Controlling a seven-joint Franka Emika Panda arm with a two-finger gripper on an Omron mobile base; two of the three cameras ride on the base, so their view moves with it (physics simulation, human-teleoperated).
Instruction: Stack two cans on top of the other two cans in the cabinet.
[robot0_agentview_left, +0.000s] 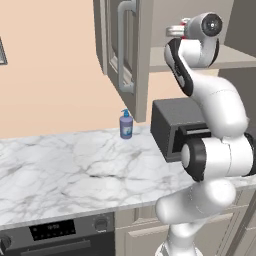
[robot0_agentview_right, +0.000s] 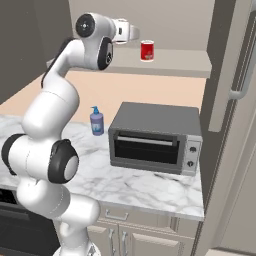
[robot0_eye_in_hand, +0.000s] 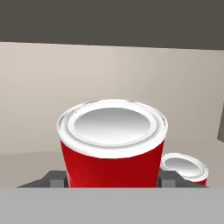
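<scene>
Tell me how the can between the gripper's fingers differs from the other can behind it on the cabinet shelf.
The near can sits between the fingers of the shut gripper; the far can stands free on the cabinet shelf. The near can looms large with its whole silver lid showing; the far can looks small, its left side hidden behind the near one. Both are upright, red, with a whitish rim.

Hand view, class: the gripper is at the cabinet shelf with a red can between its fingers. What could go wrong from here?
1. The gripper holds the can low on its body, so it might tip when set down.
2. A second can stands close beside it and could be knocked.
3. The open cabinet door hangs near the arm's path.
</scene>
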